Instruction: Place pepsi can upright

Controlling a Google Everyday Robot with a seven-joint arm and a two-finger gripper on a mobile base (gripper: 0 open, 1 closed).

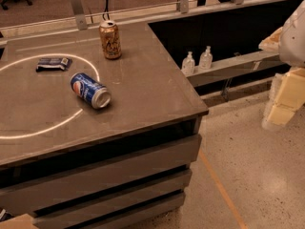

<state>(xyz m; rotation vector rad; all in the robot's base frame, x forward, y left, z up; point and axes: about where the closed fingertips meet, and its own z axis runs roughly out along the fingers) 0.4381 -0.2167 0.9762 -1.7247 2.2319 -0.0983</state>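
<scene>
the pepsi can (90,90) lies on its side on the table (147,87), left of the middle. its silver end points toward the near right and its round red, white and blue logo faces up. what is inside i cannot tell. farther back stands a gold can (110,40), upright, well apart from the blue one; its contents are hidden too. two small clear bottles (188,63) (206,58) stand side by side on a lower ledge (233,66) to the right of the table.

a small flat dark-blue packet (54,63) lies to the far left of the pepsi can, not touching it. a thin bright ring (71,116) curves over the tabletop, with the packet inside it and the pepsi can lying across its right edge. nothing rests against or over the pepsi can.

the gripper (285,101) hangs at the right edge of the scene, out over the floor (248,166), well away from the table and the cans. it shows as pale, blocky cream shapes, and i cannot tell whether it is spread or pressed together.

the tabletop is smooth, dull grey-brown and square-cornered; its near side is made of long flat slats (119,171) with dark gaps between them. the floor is speckled and pale, crossed by an orange line (221,190).
</scene>
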